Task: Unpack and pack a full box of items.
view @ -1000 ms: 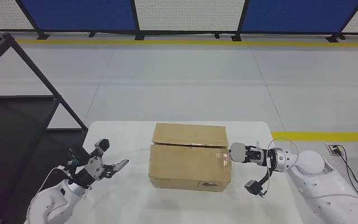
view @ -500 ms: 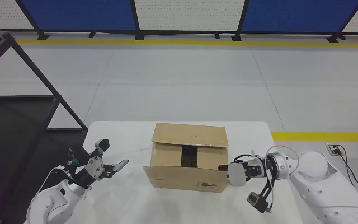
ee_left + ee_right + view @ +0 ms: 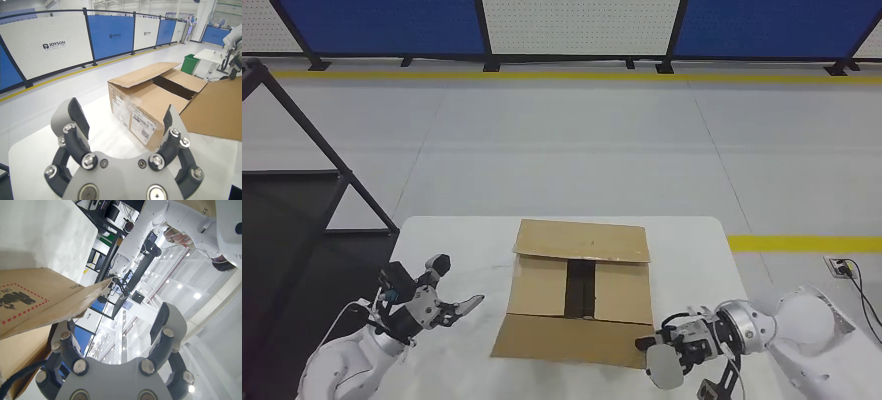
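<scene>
**Q:** What did the top view show?

**A:** Your cardboard box sat at the middle of the white table. Its far flap covered the back of the top, and its near flap was folded out towards you. A dark gap showed between the two inner flaps. Your left gripper hung near the box's left side, apart from it. Your right gripper was at the near flap's right corner.

**Q:** And the left wrist view?

**A:** Your left gripper was spread wide and empty. It faced the labelled end of the cardboard box, where loose clear tape clung.

**Q:** The right wrist view?

**A:** Your right gripper was released, jaws wide apart. The torn corner of the near flap lay just at one side of the claw, not pinched.

**Q:** How would the box handle?

**A:** I judged the flaps light and stiff along the board, yet quick to crease or tear at an edge. A full box would likely be heavy. You would do best to take each flap by its free edge near a corner, and to lift the items out from above.
</scene>
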{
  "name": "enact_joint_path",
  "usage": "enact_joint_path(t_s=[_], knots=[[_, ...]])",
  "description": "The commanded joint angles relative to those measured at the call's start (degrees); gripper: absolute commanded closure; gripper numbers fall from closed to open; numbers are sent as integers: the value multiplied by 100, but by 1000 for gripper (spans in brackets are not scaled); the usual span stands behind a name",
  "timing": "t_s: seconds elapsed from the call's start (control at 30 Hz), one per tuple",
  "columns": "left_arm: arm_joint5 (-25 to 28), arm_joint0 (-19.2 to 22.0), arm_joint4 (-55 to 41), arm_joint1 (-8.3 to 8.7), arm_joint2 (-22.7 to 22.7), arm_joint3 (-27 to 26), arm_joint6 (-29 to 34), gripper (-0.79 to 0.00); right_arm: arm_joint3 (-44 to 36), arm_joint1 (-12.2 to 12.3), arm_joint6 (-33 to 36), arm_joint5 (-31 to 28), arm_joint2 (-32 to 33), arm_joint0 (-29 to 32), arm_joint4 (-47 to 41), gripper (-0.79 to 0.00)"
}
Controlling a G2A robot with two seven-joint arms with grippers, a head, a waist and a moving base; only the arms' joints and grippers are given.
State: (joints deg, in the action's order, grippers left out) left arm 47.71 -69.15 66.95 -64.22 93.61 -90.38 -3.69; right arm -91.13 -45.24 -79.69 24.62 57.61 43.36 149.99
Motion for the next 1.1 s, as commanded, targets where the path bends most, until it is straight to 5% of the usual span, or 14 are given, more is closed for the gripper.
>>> enact_joint_path(t_s=[0.0, 0.33, 0.7, 0.87, 1.07], knots=[[48, -2, -28, 3, -77, -14, 30, -785, 42, 38, -14, -14, -100, -12, 62, -785], [920, -254, 523, 97, -231, -392, -155, -785, 722, 68, -46, -49, -419, -207, -163, -785], [536, -364, 1690, 145, -539, -255, -610, -785, 1463, -90, 22, -419, -447, -424, -1392, -785], [395, -354, 1959, 169, -624, -171, -810, -785, 1933, -159, 417, -1564, -247, -439, -2962, -785], [299, -360, 1944, 195, -641, -108, -1009, -785, 1933, -159, 417, -1564, -247, -439, -2962, -785]])
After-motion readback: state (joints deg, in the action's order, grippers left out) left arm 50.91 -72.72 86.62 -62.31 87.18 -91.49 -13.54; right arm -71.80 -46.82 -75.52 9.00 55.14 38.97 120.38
